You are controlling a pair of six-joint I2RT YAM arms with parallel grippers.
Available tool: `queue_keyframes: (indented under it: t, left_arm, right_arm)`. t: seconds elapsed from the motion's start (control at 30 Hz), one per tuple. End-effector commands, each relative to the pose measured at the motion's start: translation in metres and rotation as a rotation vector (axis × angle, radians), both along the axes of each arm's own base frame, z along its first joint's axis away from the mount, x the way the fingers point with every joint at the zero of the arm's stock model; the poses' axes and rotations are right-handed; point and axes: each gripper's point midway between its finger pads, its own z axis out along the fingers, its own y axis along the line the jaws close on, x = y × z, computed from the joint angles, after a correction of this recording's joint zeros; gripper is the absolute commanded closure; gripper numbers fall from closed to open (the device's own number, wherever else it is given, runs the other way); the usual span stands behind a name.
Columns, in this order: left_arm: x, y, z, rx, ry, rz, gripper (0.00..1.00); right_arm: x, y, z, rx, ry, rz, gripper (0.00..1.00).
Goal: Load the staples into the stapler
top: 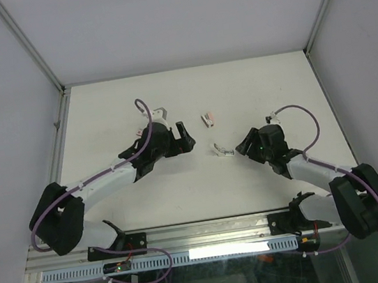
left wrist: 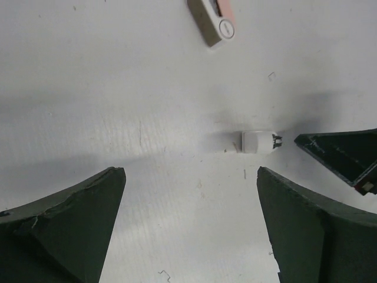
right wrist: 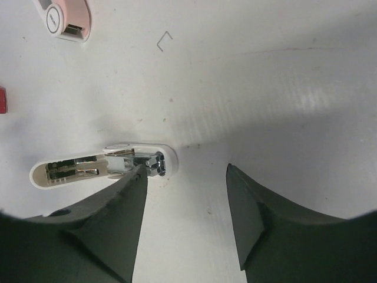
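The small white plastic-and-metal stapler body [right wrist: 76, 168] looks light, slippery: pinch its long sides. The left gripper [left wrist: 189, 171] gapes wide, the right gripper [right wrist: 185, 170] half-open, both empty.

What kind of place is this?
Probably a robot lab test booth: a left arm and right arm bolted to a metal rail, at a white table boxed in by plain grey walls.

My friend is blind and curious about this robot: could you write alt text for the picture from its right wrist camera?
A white open piece with a metal track inside lies on a pale table, just at one fingertip of the robot's open right tool. A small pink-and-white piece sits at the upper left.
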Motion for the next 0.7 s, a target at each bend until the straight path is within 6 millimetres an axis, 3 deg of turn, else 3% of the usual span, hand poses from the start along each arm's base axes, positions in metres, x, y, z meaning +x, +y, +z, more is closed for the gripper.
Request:
queue_keyframes:
  t: [0.0, 0.23, 0.37, 0.43, 0.53, 0.67]
  left_arm:
    - [0.005, 0.005, 0.043, -0.097, -0.086, 0.007, 0.01]
    - [0.005, 0.018, 0.061, -0.130, -0.122, 0.029, 0.01]
    - [0.010, 0.033, 0.063, -0.137, -0.093, 0.034, 0.01]
    - [0.014, 0.042, 0.079, -0.179, -0.098, 0.010, 0.01]
    - [0.019, 0.063, 0.106, -0.221, -0.098, -0.042, 0.01]
    - [0.029, 0.099, 0.129, -0.137, -0.124, -0.028, 0.01]
  right_arm:
    - [0.003, -0.015, 0.012, -0.019, -0.046, -0.047, 0.39]
    - [0.007, -0.016, 0.037, -0.049, -0.139, 0.009, 0.33]
    - [0.017, -0.002, 0.066, -0.091, -0.222, 0.152, 0.31]
    - [0.027, 0.006, 0.086, -0.119, -0.258, 0.212, 0.31]
    - [0.042, 0.020, 0.100, -0.198, -0.268, 0.297, 0.30]
    - [0.069, 0.038, 0.101, -0.319, -0.248, 0.346, 0.27]
